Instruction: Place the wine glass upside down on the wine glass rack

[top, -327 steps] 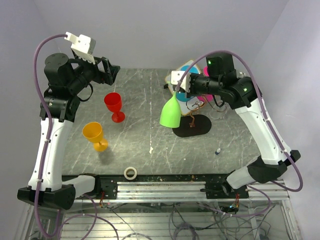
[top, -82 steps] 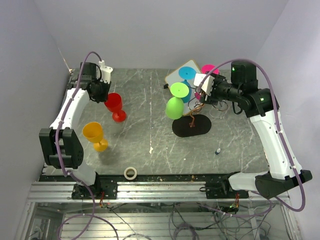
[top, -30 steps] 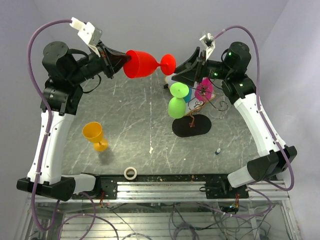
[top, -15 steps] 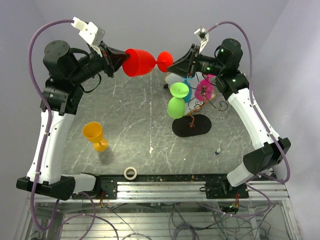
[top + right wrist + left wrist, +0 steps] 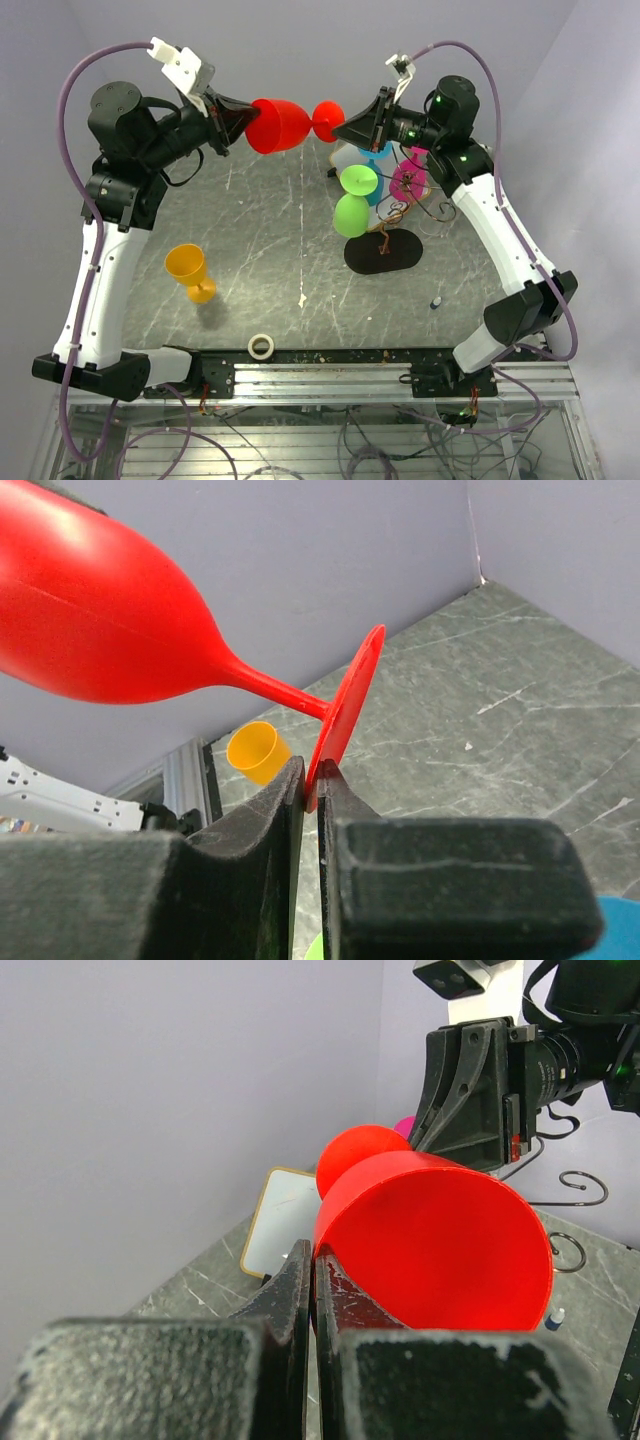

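Observation:
A red wine glass [image 5: 280, 125] hangs on its side high over the back of the table, held between both arms. My left gripper [image 5: 248, 122] is shut on the rim of its bowl [image 5: 430, 1250], one finger inside and one outside. The right gripper [image 5: 343, 128] is shut on the edge of the round foot [image 5: 345, 715], which sits between its fingertips [image 5: 313, 780]. Below it, on the right, stands the wine glass rack [image 5: 383, 252] with its black oval base. A green glass [image 5: 350, 215] and a pink glass [image 5: 409, 182] hang upside down on the rack.
An orange glass [image 5: 188, 268] stands upright on the left of the table. A white board with a wooden rim [image 5: 345, 155] lies behind the rack. A tape roll [image 5: 261, 346] sits at the near edge, and a small bottle [image 5: 436, 301] lies right of centre.
The right gripper has slid left onto the red glass's foot and closed on it. The left gripper has closed on the bowl rim and risen.

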### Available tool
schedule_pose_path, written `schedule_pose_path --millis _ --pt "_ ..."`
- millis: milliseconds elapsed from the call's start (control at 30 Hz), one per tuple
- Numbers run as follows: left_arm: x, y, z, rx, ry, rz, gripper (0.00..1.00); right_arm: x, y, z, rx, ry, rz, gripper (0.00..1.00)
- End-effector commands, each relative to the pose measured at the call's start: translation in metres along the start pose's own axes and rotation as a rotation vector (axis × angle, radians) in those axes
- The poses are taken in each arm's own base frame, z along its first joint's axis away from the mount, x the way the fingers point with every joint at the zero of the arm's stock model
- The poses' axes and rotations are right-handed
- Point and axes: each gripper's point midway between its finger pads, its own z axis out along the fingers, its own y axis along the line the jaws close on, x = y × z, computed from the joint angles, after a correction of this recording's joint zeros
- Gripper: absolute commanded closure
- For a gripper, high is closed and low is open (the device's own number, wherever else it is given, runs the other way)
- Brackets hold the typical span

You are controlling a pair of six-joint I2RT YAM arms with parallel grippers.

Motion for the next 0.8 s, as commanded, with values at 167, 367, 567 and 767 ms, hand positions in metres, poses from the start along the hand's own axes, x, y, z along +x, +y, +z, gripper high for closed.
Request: schedule_pose_path --millis 167,367,567,767 --pt "0.006 -0.016 0.0 0.076 0.008 0.024 0.93 -0.015 -0.008 0.004 0.071 -0.038 -0.006 1.0" --pt "0.016 -0.027 -0.001 0.13 0.016 0.003 0.81 -0.018 -0.01 0.001 0.094 -0.04 -0.043 1.0" --pt "0.018 -0.027 -0.004 0.122 0.021 0.002 0.65 -0.023 -0.008 -0.004 0.092 -0.041 -0.1 1.0" --pt "0.017 -0.019 -0.012 0.061 0.041 0.06 0.42 -0.026 -0.009 -0.011 0.11 -0.033 -0.162 1.0"
